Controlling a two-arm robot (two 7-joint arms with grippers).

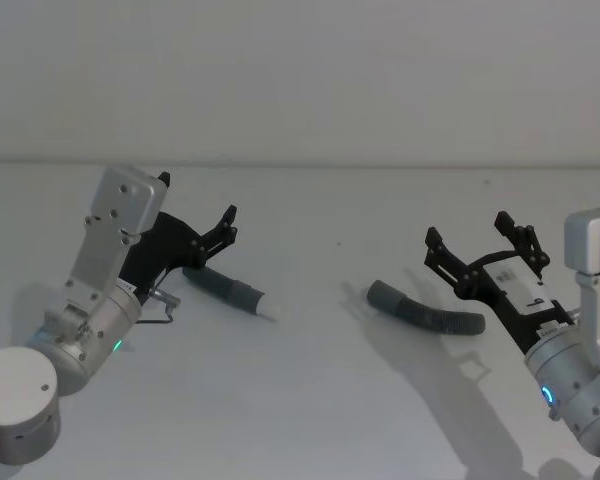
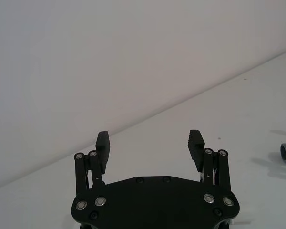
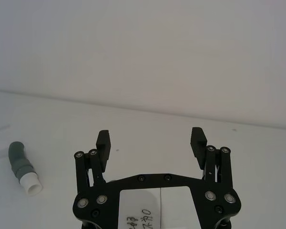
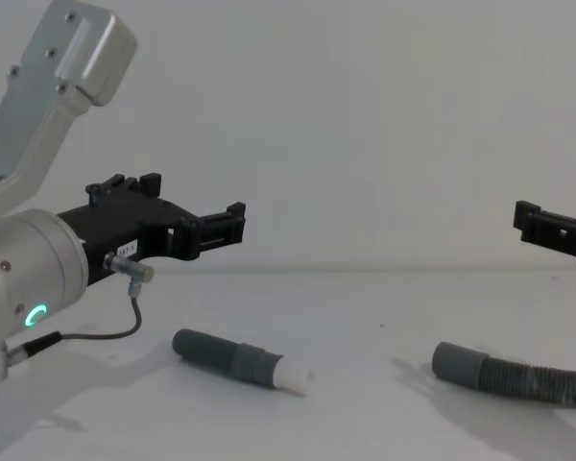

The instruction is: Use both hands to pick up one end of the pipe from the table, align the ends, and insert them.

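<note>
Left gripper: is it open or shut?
Open. The left gripper has its fingers wide apart with nothing between them; the pipe lies on the table.

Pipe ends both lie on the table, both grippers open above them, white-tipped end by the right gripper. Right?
No. The white-tipped end lies by the left gripper; the plain cuff is by the right gripper. The head view shows it. The rest stands.

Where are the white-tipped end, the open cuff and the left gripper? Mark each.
white-tipped end [image 1: 270,306], head view, on its white tip.
open cuff [image 4: 453,362], chest view, on the smooth grey collar.
left gripper [image 2: 149,140], left wrist view, midway between its open fingertips.
</note>
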